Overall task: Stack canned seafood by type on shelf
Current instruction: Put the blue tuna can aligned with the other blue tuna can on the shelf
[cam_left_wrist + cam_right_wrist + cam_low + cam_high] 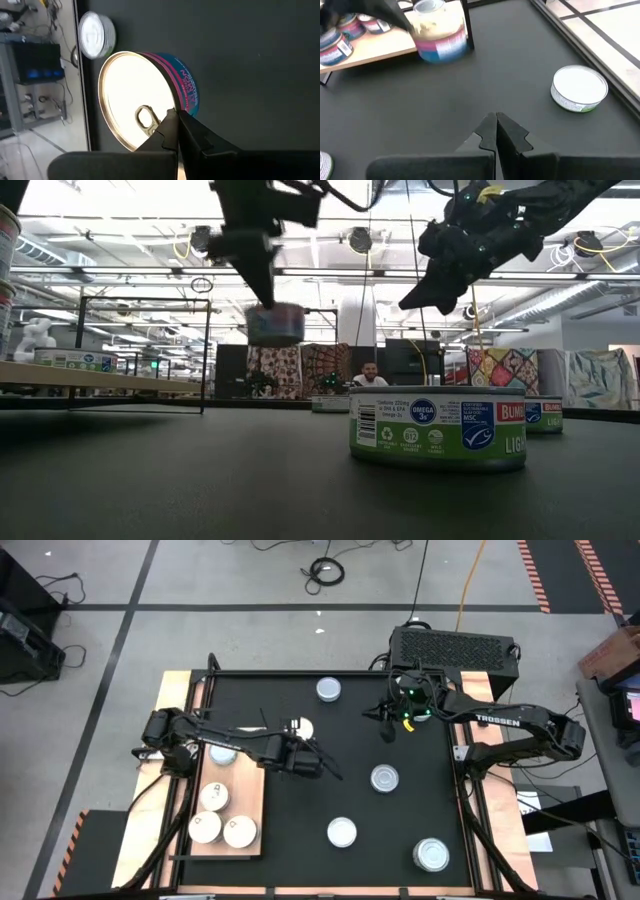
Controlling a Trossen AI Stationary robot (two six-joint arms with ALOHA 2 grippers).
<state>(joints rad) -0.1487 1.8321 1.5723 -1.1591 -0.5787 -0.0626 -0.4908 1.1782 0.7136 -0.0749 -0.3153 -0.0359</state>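
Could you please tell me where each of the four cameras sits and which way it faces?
High view: overhead, straight down on the black mat; both arms show.
Low view: table height, level across the mat into the room; arms enter from above.
Left wrist view: on the left arm, past the left hand at its held can.
Right wrist view: on the right arm, past the shut right hand.
Shared: that can also appears in the right wrist view.

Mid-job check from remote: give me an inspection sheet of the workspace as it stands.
Surface: black mat, no spills seen.
Job's things: shelf holds several tins; five loose tins on the mat; pink-and-blue tin lifted.
Clutter: nothing seen.
Grippers: left pincer shut on the pink-and-blue tin; right pincer shut, empty, raised near the far edge.
Cables: coil on the floor.
Surroundings: black box behind the table; a person far off.
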